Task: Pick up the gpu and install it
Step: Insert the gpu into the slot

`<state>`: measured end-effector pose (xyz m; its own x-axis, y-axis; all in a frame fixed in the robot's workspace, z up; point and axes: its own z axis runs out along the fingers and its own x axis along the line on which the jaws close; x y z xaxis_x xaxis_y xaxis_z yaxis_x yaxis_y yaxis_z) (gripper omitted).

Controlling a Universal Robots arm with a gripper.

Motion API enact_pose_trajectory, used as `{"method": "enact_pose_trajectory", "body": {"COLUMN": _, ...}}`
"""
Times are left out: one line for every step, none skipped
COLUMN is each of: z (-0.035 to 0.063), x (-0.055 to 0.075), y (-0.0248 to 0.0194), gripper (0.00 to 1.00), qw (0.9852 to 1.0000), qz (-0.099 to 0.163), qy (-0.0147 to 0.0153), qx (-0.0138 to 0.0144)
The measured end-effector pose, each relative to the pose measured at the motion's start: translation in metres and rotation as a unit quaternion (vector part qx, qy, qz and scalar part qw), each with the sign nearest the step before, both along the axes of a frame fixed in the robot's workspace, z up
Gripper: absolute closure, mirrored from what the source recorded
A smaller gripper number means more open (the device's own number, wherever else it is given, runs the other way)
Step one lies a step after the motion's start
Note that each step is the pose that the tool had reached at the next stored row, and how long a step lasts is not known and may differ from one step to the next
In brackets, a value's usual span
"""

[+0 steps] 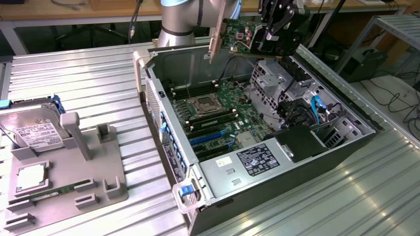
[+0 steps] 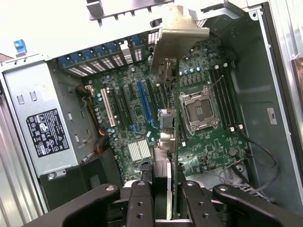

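- Exterior view: the gripper point(image 1: 268, 42) clamps the gpu point(image 1: 237, 32), held on edge above the open case point(image 1: 341, 162), bracket toward the exterior view's left.
- Wrist view: fingers point(image 2: 141, 201) pinch the gpu point(image 2: 166, 75), seen edge-on above the motherboard point(image 2: 208, 137).

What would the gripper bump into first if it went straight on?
Probably the motherboard, around its slots beside the CPU socket; the held gpu would touch first, though depth is unclear.
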<state>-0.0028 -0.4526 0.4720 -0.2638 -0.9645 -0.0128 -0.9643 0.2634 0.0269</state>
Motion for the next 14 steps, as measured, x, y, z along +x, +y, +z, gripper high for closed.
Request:
{"method": "enact_pose_trajectory", "body": {"z": 0.0000, "x": 0.0000, "y": 0.0000, "gripper": 0.72, "qw": 1.0000, "qz": 0.002, "qy": 0.0000, "qx": 0.0000}}
{"method": "enact_pose_trajectory", "body": {"z": 0.0000, "x": 0.0000, "y": 0.0000, "gripper": 0.72, "qw": 1.0000, "qz": 0.005, "qy": 0.0000, "qx": 0.0000}}
{"method": "enact_pose_trajectory", "body": {"z": 0.0000, "x": 0.0000, "y": 0.0000, "gripper": 0.72, "qw": 1.0000, "qz": 0.008, "qy": 0.0000, "qx": 0.0000}}
{"method": "enact_pose_trajectory", "body": {"z": 0.0000, "x": 0.0000, "y": 0.0000, "gripper": 0.72, "qw": 0.9999, "qz": 0.010, "qy": 0.0000, "qx": 0.0000}}
{"method": "enact_pose_trajectory", "body": {"z": 0.0000, "x": 0.0000, "y": 0.0000, "gripper": 0.72, "qw": 0.9999, "qz": 0.013, "qy": 0.0000, "qx": 0.0000}}
{"method": "enact_pose_trajectory", "body": {"z": 0.0000, "x": 0.0000, "y": 0.0000, "gripper": 0.72, "qw": 0.9999, "qz": 0.015, "qy": 0.0000, "qx": 0.0000}}
{"method": "enact_pose_trajectory", "body": {"z": 0.0000, "x": 0.0000, "y": 0.0000, "gripper": 0.72, "qw": 0.9998, "qz": 0.018, "qy": 0.0000, "qx": 0.0000}}
{"method": "enact_pose_trajectory", "body": {"z": 0.0000, "x": 0.0000, "y": 0.0000, "gripper": 0.72, "qw": 0.9998, "qz": 0.020, "qy": 0.0000, "qx": 0.0000}}
{"method": "enact_pose_trajectory", "body": {"z": 0.0000, "x": 0.0000, "y": 0.0000, "gripper": 0.72, "qw": 0.9997, "qz": 0.023, "qy": 0.0000, "qx": 0.0000}}
{"method": "enact_pose_trajectory", "body": {"z": 0.0000, "x": 0.0000, "y": 0.0000, "gripper": 0.72, "qw": 0.9997, "qz": 0.026, "qy": 0.0000, "qx": 0.0000}}
{"method": "enact_pose_trajectory", "body": {"z": 0.0000, "x": 0.0000, "y": 0.0000, "gripper": 0.72, "qw": 0.9996, "qz": 0.028, "qy": 0.0000, "qx": 0.0000}}
{"method": "enact_pose_trajectory", "body": {"z": 0.0000, "x": 0.0000, "y": 0.0000, "gripper": 0.72, "qw": 0.9995, "qz": 0.030, "qy": 0.0000, "qx": 0.0000}}
{"method": "enact_pose_trajectory", "body": {"z": 0.0000, "x": 0.0000, "y": 0.0000, "gripper": 0.72, "qw": 0.9995, "qz": 0.033, "qy": 0.0000, "qx": 0.0000}}
{"method": "enact_pose_trajectory", "body": {"z": 0.0000, "x": 0.0000, "y": 0.0000, "gripper": 0.72, "qw": 0.9994, "qz": 0.035, "qy": 0.0000, "qx": 0.0000}}
